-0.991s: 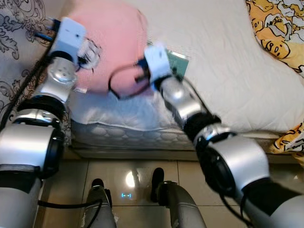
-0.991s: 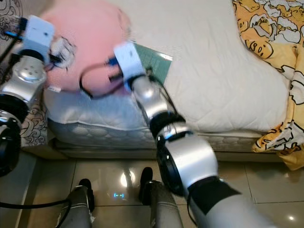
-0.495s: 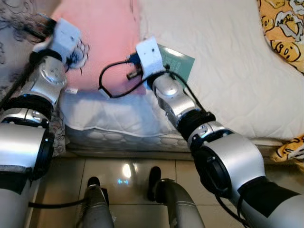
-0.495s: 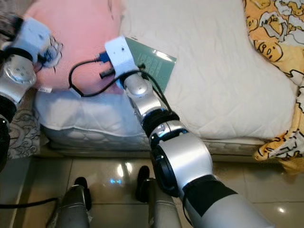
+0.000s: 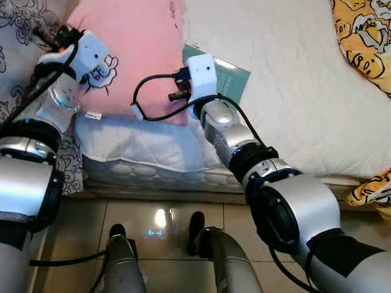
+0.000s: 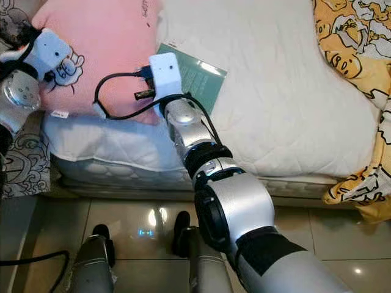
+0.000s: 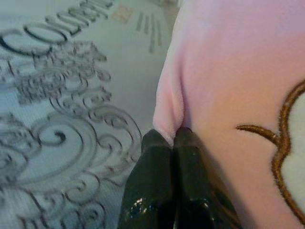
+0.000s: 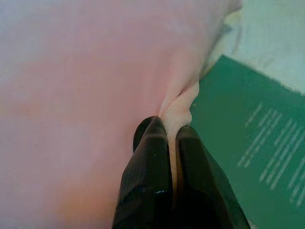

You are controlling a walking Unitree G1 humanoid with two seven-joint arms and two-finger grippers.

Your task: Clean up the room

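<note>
A: Where is the pillow (image 5: 137, 55) found?

B: It is seen at the left end of the bed (image 5: 293, 91), lying on the white quilted cover, with its pink face turned up and a cartoon figure printed near its left edge.

A: How is it held?

B: Its left edge is pinched by the left gripper (image 7: 172, 138), whose two black fingers are pressed together on a fold of the pink cloth. Its right edge is clamped the same way by the right gripper (image 8: 164, 131), a ridge of cloth being squeezed between the fingers.

A: What is seen beside it?

B: A green book (image 6: 198, 76) is laid flat on the cover, just to the pillow's right; one corner is possibly tucked under the pillow, though that spot is hidden by the wrist. A yellow patterned blanket (image 6: 354, 43) is bunched at the far right of the bed. Grey patterned fabric (image 7: 62, 109) is seen past the pillow's left edge.
</note>
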